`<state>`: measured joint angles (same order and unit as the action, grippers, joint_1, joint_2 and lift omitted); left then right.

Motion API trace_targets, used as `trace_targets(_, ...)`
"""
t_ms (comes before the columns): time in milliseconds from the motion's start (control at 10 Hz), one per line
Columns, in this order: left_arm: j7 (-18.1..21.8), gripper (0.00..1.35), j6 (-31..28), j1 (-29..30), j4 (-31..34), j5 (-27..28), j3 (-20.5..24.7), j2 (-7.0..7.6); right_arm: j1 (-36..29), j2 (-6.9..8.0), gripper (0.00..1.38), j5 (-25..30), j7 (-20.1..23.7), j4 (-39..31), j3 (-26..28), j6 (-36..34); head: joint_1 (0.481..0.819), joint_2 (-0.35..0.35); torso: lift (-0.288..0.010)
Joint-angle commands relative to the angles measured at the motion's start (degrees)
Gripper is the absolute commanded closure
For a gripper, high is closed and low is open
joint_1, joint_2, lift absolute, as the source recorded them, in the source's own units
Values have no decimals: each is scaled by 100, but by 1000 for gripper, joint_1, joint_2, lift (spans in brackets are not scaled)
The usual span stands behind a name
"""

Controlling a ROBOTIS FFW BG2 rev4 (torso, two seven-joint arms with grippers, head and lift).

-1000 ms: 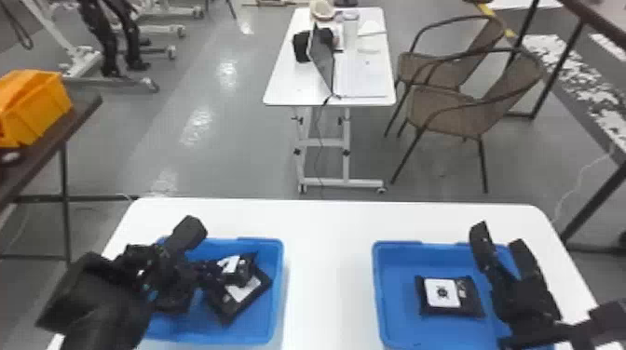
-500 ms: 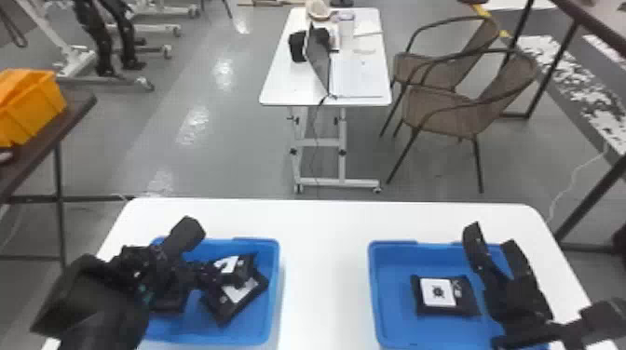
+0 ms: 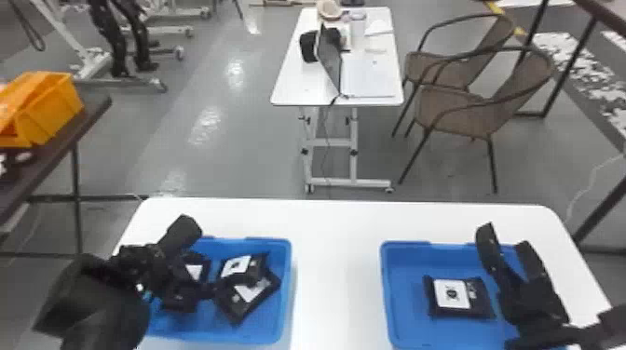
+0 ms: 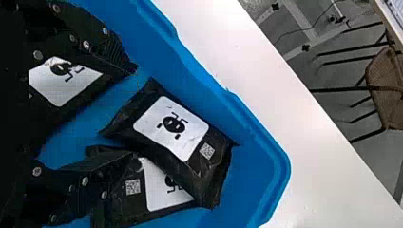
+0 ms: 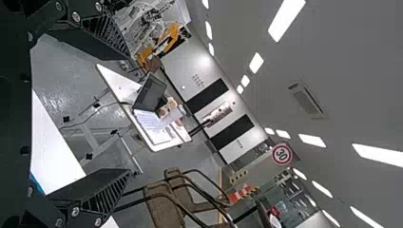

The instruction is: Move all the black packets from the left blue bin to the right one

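White tabletop [image 3: 337, 270] stretched below. Fingers parted and empty, the black left gripper [image 4: 135, 115] hung at three white-labelled black packets [image 4: 190, 137] in the left blue plastic bin [image 3: 288, 298]; picking seemed in hand, next needing a clean pinch. The black right gripper [image 3: 504, 236], also spread, hung by the right blue plastic bin [image 3: 386, 288], which held one packet [image 3: 452, 295].

Head view: high, forward and down. Left wrist view: close, angled down into left blue bin [image 3: 286, 298], shared with head. Right wrist view: faces far room, ceiling [image 5: 351, 80]; white desk [image 3: 295, 90] shared with head.
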<state>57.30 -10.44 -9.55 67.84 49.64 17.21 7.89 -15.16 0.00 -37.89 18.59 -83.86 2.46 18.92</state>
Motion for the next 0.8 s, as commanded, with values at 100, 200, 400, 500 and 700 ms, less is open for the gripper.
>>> trace_targets(100,71,-1,-187,-73,27,-16,-95,-15,4,5,177,-34,13,10,-17,-2,695,104,0)
trace_targets(200,80,-1,-328,-55,124,-25,-201,-33,4,5,177,-43,13,10,-17,-2,695,103,0)
trace_targets(400,265,-1,-767,-11,493,-385,-429,20,13,5,177,-61,13,-8,-26,7,695,87,0)
trace_targets(500,308,-1,-1119,112,1012,-482,-552,46,22,5,177,-61,13,-16,-35,-2,695,78,0)
trace_targets(700,300,-1,-1453,138,1372,-640,-623,73,22,5,177,-78,13,1,-44,-2,695,75,0)
